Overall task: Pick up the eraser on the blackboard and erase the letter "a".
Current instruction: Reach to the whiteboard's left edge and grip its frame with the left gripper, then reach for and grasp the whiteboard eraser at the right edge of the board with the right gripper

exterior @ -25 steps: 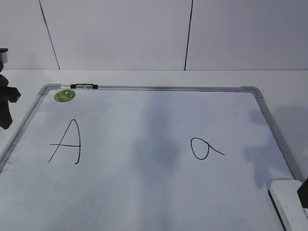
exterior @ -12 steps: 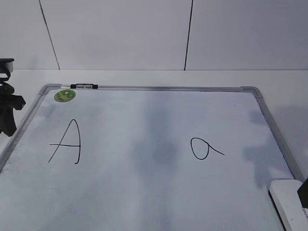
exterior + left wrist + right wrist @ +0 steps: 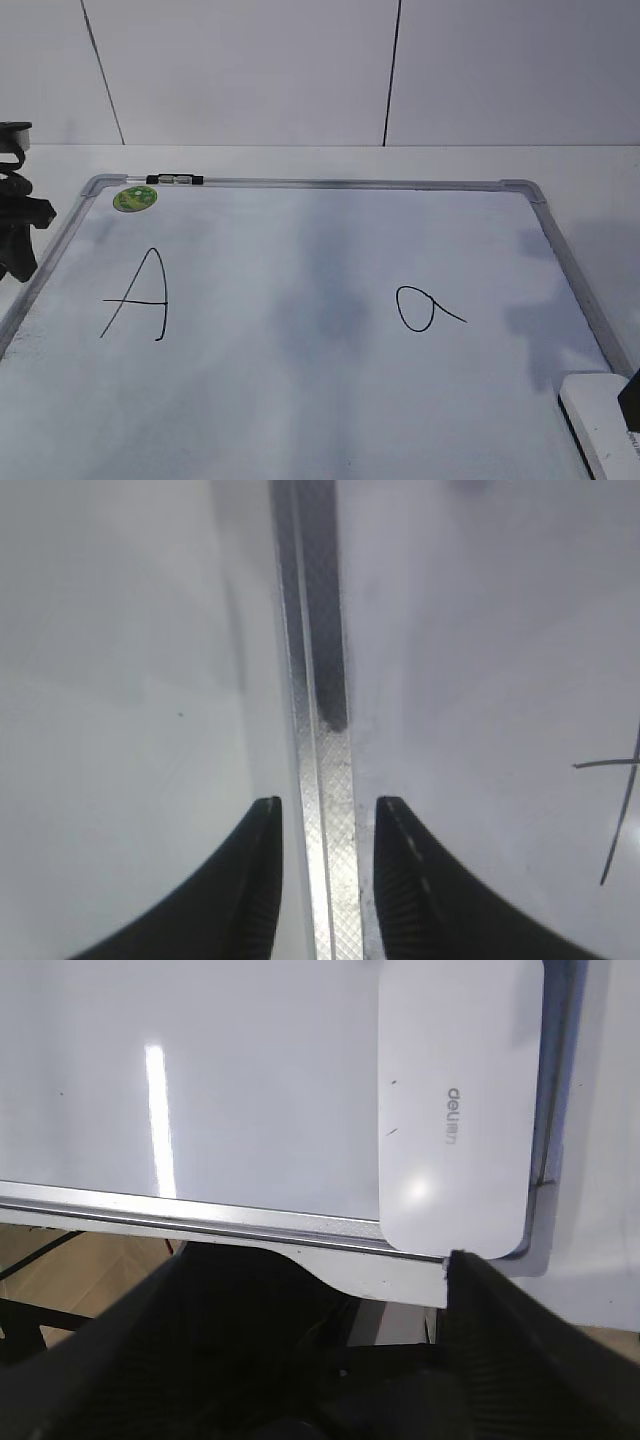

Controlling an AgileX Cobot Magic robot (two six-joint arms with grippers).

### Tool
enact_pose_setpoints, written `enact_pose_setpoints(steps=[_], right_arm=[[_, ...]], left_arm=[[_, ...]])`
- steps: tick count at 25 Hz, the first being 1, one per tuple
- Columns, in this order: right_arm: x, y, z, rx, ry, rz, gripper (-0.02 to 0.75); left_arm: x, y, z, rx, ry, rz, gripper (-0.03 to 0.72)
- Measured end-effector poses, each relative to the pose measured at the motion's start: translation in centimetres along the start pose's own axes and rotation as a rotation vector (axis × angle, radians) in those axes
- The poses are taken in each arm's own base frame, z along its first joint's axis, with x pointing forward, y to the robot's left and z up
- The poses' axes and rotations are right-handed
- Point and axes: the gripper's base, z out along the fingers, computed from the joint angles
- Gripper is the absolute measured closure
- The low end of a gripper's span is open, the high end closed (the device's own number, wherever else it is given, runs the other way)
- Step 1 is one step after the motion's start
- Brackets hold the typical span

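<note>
— Since 1 second ago, only the left gripper point(image 3: 18, 235) has shifted: it has dropped a little and edged toward the left rim of the blackboard point(image 3: 320, 184). Nothing else looks different.

— Where is the eraser?

— At the near right corner of the board. The eraser point(image 3: 598, 420) lies flat, white back up, its long edge along the frame. The right gripper point(image 3: 320, 1290) hangs above the bench edge, just short of it, with nothing between its jaws; they are spread wide, wider than the eraser's short side as far as I can judge.

— And the left one?

— Its jaws stand apart with a narrow gap, straddling the left frame rail without holding it, empty.

— So which step is this?

— The approach to the pickup, I think. No contact yet. The letter "a" point(image 3: 428, 308) is whole, sitting on the right half of the board, well apart from the eraser. The capital "A" point(image 3: 140, 295) is over on the left and should stay untouched.

— What does the next move need?

— Moving the right gripper forward and down until the jaws bracket the eraser's long sides, then closing. The block is flat and low, so the fingertips must reach nearly to the board to get a grip.
</note>
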Motion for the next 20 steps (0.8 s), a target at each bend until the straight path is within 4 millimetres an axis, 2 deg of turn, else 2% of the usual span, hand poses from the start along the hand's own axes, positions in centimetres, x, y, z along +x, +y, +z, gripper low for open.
enact_pose_setpoints(steps=[10,20], right_arm=[[0.0,0.0,0.0,0.000,0.000,0.000,0.145],[0.0,0.0,0.0,0.000,0.000,0.000,0.146]], left_arm=[[-0.4,0.1,0.0,-0.012,-0.042,0.005,0.453],[-0.7,0.5,2.4,-0.021,0.011,0.007,0.453]])
